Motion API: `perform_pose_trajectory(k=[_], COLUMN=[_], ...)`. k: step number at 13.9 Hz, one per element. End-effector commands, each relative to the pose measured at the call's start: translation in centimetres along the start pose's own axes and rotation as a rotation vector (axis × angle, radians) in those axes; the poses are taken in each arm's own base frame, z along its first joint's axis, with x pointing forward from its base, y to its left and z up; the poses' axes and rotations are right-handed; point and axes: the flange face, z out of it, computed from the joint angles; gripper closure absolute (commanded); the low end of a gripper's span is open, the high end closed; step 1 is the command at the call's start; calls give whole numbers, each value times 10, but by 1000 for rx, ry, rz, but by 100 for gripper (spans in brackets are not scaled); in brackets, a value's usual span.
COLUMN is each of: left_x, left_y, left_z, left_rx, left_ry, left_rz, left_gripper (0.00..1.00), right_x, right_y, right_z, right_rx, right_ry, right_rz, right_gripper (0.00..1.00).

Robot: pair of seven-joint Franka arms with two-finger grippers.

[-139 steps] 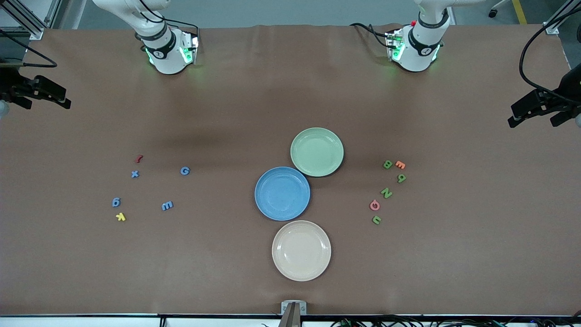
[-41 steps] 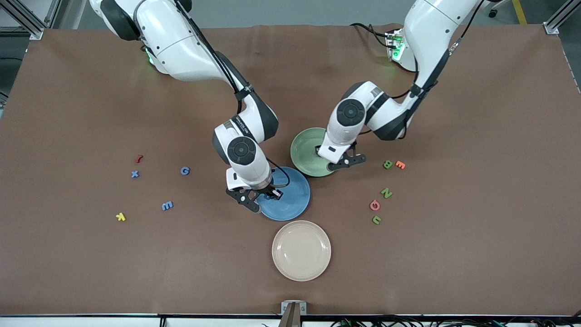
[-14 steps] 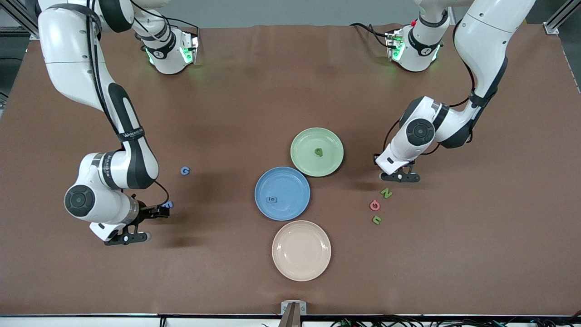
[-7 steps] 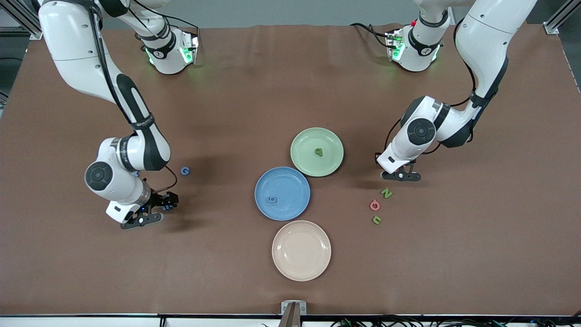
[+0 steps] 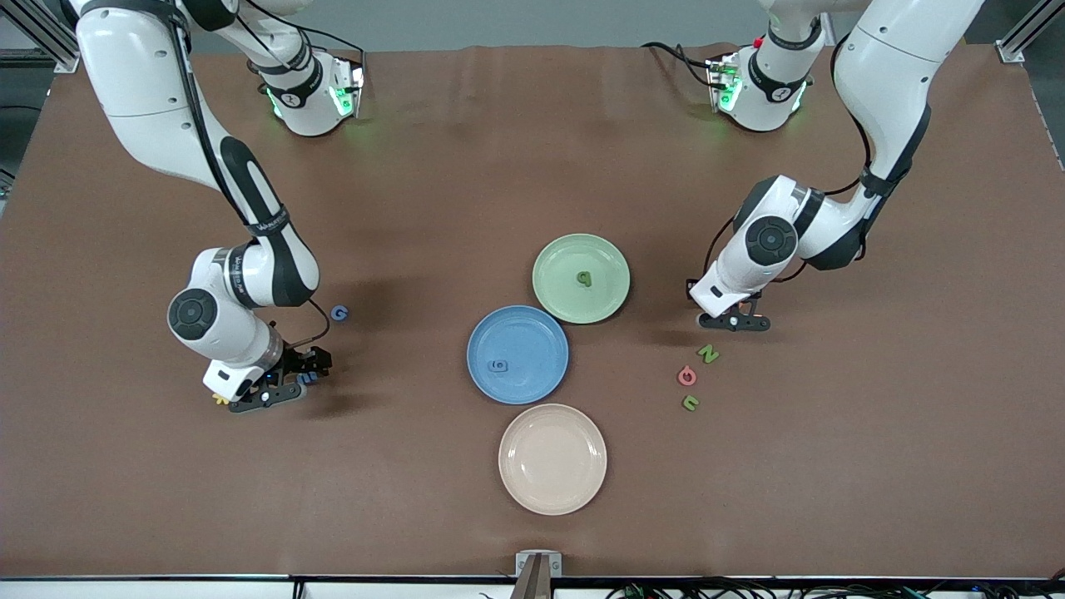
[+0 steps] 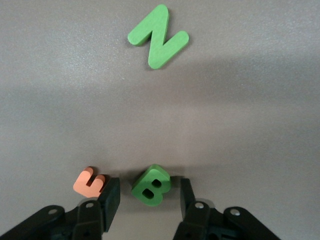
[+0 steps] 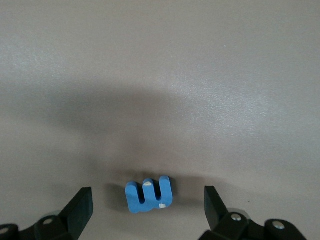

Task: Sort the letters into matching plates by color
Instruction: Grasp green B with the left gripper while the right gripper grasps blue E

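Note:
The pale green plate (image 5: 556, 293) holds one green letter (image 5: 585, 278). The blue plate (image 5: 537, 337) holds one blue letter (image 5: 497, 365). My left gripper (image 5: 725, 320) (image 6: 148, 189) is open, low at the table, with a green B (image 6: 150, 185) between its fingers; the fingers stand apart from it. My right gripper (image 5: 291, 381) (image 7: 147, 197) is wide open around a blue m-shaped letter (image 5: 306, 377) (image 7: 148, 195). A blue G (image 5: 339, 313) lies beside the right arm. A green N (image 5: 708, 353) (image 6: 158, 36) and a green u-shaped letter (image 5: 690, 403) lie nearer the front camera than the left gripper.
An orange E (image 6: 90, 181) lies just outside one left finger. A pink letter (image 5: 686, 376) lies between the green N and the green u-shaped letter. A yellow letter (image 5: 220, 398) peeks out by the right gripper. The cream plate (image 5: 552, 459) sits nearest the front camera.
My right gripper has moved toward the blue m-shaped letter and now straddles it. My left gripper has come down low over the green B.

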Motion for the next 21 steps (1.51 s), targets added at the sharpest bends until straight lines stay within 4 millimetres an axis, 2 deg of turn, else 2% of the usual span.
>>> perform_pose_trajectory(k=[1, 4, 9, 11, 17, 21], left_x=[-2, -2, -2, 0, -7, -15], left_y=[5, 7, 7, 7, 68, 121], left_z=[5, 7, 7, 2, -43, -70], left_rx=[-13, -23, -23, -22, -25, -44], left_ry=[17, 26, 26, 35, 32, 27], left_rz=[-15, -18, -18, -23, -96, -160], left_gripper=[46, 54, 67, 69, 73, 74], right_x=[-6, -8, -10, -10, -8, -7], right_y=[-6, -4, -1, -2, -1, 1], right_z=[-7, 1, 3, 5, 9, 8], right_rx=[16, 17, 19, 19, 18, 15], right_ry=[-2, -12, -23, -24, -20, -15], right_rz=[-10, -7, -4, -7, -22, -45], right_gripper=[2, 2, 3, 9, 19, 35])
